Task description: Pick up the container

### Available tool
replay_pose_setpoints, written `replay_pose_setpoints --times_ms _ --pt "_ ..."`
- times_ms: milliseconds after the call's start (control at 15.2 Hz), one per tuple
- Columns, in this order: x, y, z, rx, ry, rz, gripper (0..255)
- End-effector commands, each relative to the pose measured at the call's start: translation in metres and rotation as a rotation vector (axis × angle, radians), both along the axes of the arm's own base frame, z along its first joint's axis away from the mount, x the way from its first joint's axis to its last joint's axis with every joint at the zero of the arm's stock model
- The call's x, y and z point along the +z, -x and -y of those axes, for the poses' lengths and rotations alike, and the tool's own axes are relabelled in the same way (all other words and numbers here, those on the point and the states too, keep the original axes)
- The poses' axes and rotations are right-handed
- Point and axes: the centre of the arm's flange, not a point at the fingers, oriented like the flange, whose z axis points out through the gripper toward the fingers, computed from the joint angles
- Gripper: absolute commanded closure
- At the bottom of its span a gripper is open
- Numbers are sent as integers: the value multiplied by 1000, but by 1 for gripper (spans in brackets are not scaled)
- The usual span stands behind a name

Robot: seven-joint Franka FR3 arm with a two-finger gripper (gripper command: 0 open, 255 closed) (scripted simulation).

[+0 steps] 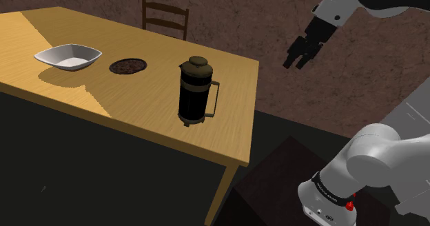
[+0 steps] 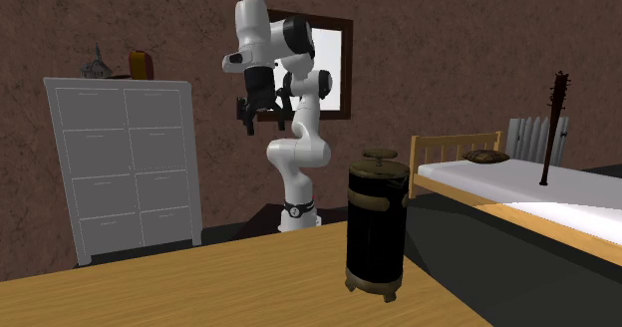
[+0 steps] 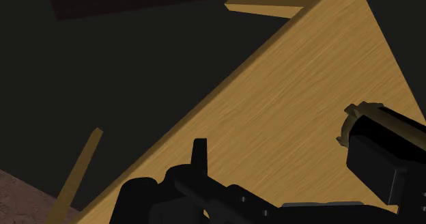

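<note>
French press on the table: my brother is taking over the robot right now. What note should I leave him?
Gripper: jaws open, holding nothing, high in the air beyond the table's edge, at the shoulder view's upper right.
French press: upright on the wooden table, near that edge, handle toward the shoulder view's right. A white bowl and a dark round dish sit apart from it, farther to that view's left.
Done: nothing yet; the press is untouched.
Left: bring the gripper to the press, close on it, lift it.
</note>
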Motion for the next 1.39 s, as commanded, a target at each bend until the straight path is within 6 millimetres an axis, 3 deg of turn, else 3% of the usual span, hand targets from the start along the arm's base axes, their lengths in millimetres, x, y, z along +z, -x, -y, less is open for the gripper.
replay_pose_setpoints --times_ms 0,660,1320 --pt "0 0 0 0 0 0 0" --pt "-8 -89 -115 340 101 -30 0" --pt "-32 -135 -252 680 202 -60 0"
